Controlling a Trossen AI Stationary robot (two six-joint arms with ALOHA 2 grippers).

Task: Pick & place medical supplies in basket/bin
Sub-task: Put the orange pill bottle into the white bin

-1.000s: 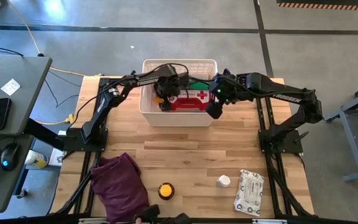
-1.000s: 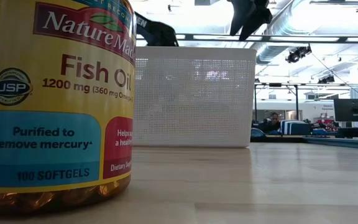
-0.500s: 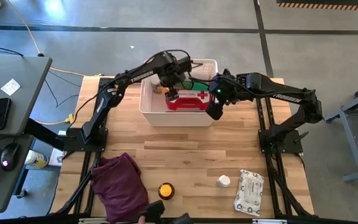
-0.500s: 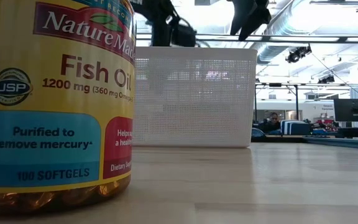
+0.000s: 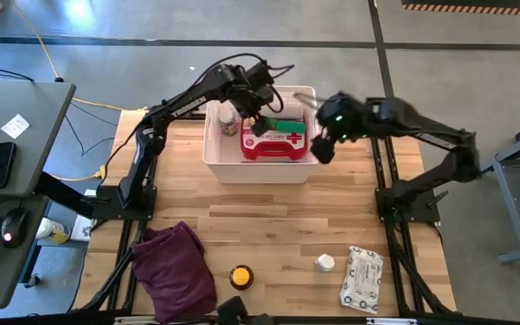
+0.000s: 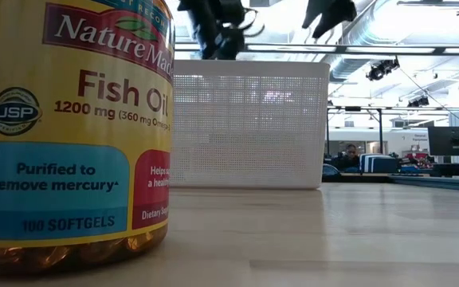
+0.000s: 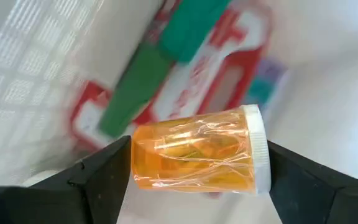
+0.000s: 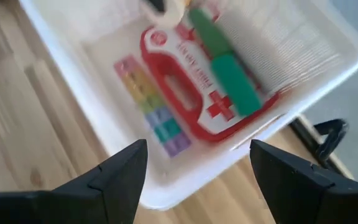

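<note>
The white basket (image 5: 213, 155) stands at the far middle of the table (image 5: 269, 226); inside it lies the red first-aid case (image 5: 276, 144), with two green rolls (image 5: 281, 126) along the case's far edge and, in the right wrist view, a rainbow pill organiser (image 8: 154, 112) beside the case's other long side; a small bottle (image 5: 228, 124) sits in the basket's left part. The left gripper (image 5: 258, 97) hangs over the basket, above the case; in its wrist view an amber pill bottle (image 7: 197, 155) with a white cap lies crosswise between the fingers (image 7: 98, 180), which are spread wide, and whether they press on it I cannot tell. The right gripper (image 5: 325, 149) is just outside the basket's right wall, jaws wide and holding nothing. Well away from the basket, along the table's near edge, lie a purple cloth (image 5: 174, 271), a fish oil bottle (image 5: 241, 276) seen cap-up, a small white bottle (image 5: 325, 264) and a white wipes pack (image 5: 362, 278); the fish oil bottle fills the low view's left side in front of the basket.
</note>
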